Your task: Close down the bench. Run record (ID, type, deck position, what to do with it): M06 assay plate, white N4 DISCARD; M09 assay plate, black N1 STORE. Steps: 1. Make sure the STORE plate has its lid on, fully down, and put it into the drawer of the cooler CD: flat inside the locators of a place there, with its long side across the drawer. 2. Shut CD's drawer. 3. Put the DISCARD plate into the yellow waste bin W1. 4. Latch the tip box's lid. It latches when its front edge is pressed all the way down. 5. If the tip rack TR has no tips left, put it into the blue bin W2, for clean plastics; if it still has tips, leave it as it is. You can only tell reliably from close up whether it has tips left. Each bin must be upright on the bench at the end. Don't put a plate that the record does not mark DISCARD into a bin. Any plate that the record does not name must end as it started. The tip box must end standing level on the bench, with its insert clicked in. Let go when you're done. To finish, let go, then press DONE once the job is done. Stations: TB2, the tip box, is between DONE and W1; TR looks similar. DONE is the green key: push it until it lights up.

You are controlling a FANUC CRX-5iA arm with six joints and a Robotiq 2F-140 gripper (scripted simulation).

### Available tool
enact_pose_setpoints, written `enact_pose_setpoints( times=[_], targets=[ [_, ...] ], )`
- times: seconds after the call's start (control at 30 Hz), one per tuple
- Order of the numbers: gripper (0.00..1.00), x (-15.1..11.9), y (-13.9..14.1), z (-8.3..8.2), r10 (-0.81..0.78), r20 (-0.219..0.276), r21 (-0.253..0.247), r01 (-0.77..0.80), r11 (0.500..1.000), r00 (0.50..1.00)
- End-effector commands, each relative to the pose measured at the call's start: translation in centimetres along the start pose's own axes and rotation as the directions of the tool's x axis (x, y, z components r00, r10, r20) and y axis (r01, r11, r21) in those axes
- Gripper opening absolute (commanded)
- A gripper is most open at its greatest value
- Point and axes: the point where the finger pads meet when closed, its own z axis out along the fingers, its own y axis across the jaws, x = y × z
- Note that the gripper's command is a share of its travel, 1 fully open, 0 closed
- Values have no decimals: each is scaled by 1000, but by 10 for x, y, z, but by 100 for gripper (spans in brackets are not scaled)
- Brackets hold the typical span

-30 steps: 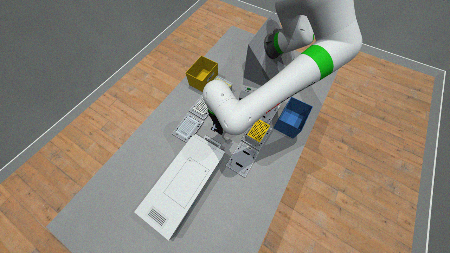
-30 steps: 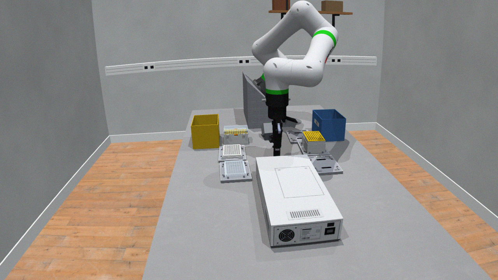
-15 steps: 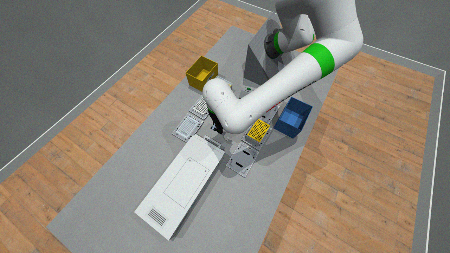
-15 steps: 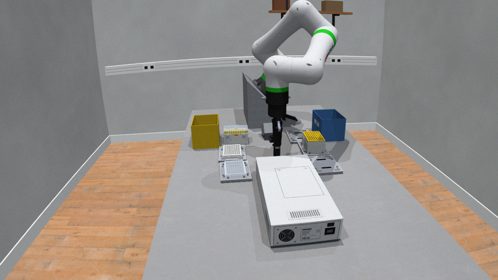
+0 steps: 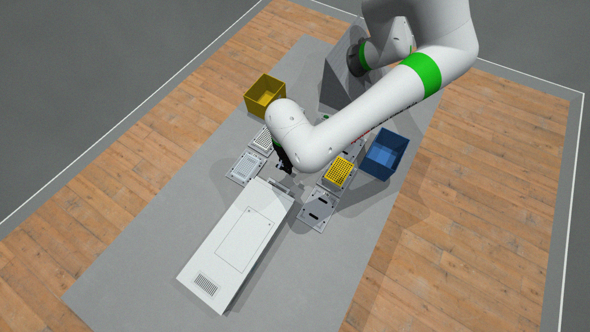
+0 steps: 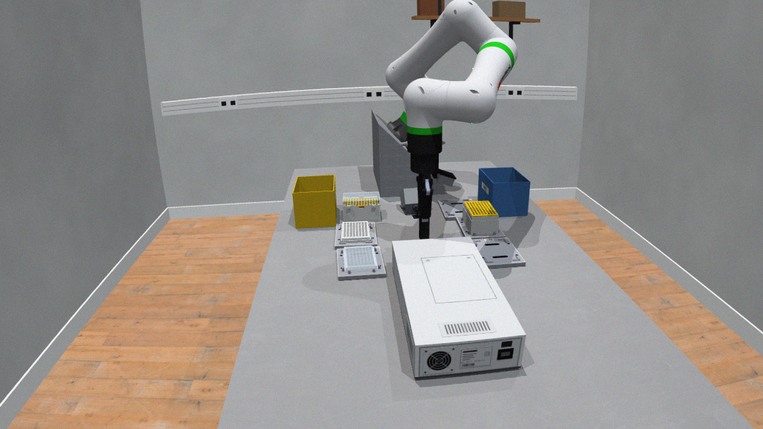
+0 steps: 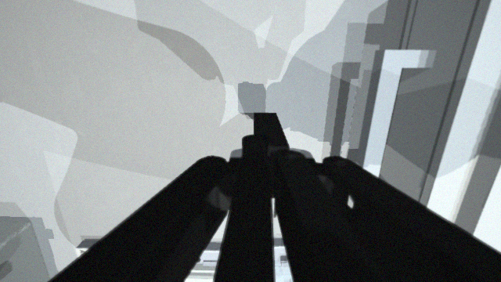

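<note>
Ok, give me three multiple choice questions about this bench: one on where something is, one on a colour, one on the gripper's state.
1. The yellow bin stands beside:
A. the tip box
B. the blue bin
C. the cooler's vent

2. The top of the tip rack is:
A. white
B. yellow
C. black

3. The gripper is:
A. wide open
B. shut on a plate
C. shut, holding nothing

Answers: 1 A, the two stand side by side at the bench's back left. 2 B, its grid is yellow. 3 C, the fingers meet with nothing between.

White rounded arm (image 5: 362, 111), green joint bands, black end effector (image 6: 424, 226).
</note>
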Motion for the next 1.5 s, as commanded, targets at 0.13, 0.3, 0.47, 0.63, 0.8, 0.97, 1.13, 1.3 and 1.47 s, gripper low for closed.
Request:
enact_pose_setpoints(
  times=[0.13, 0.3, 0.47, 0.63, 0.8, 0.97, 1.13, 1.3, 1.47],
  targets=[
    [10, 0, 1, -11, 0, 1, -2, 0, 1000, 1000],
    [10, 0, 1, -18, 0, 1, -2, 0, 1000, 1000],
    [10, 0, 1, -22, 0, 1, -2, 0, 1000, 1000],
    [10, 0, 1, -29, 0, 1, -2, 0, 1000, 1000],
    [10, 0, 1, -35, 0, 1, -2, 0, 1000, 1000],
    [10, 0, 1, -39, 0, 1, -2, 0, 1000, 1000],
    [10, 0, 1, -46, 0, 1, -2, 0, 1000, 1000],
    [10, 0, 1, -53, 0, 1, -2, 0, 1000, 1000],
    [10, 0, 0, -58, 0, 1, -2, 0, 1000, 1000]
  ],
)
